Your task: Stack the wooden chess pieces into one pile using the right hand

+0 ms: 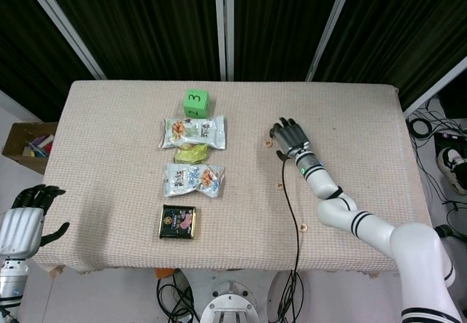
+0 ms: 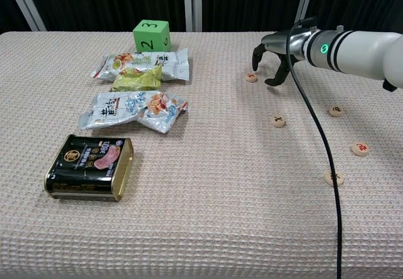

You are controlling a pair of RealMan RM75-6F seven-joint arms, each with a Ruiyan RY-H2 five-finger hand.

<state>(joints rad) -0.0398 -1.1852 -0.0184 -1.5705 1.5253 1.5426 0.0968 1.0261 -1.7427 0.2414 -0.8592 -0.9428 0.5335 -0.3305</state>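
Note:
Several round wooden chess pieces lie apart on the right half of the table. The farthest piece [image 2: 251, 77] [image 1: 268, 143] has a red mark. Others are a middle piece [image 2: 278, 121] [image 1: 279, 186], a right piece [image 2: 335, 110], a red-marked piece [image 2: 360, 148] and a near piece [image 2: 334, 179] [image 1: 303, 227]. My right hand [image 2: 271, 53] [image 1: 288, 136] arches just right of the farthest piece, fingers apart and pointing down, holding nothing; one fingertip [image 2: 255, 66] is right at the piece. My left hand [image 1: 25, 221] hangs off the table's near left corner, fingers spread and empty.
A green cube [image 2: 151, 35], two snack bags [image 2: 141, 64] [image 2: 133, 109] with a green packet between them, and a black tin [image 2: 90, 167] fill the table's left half. A black cable [image 2: 318, 134] runs from my right wrist across the pieces. A cardboard box [image 1: 25, 144] sits left of the table.

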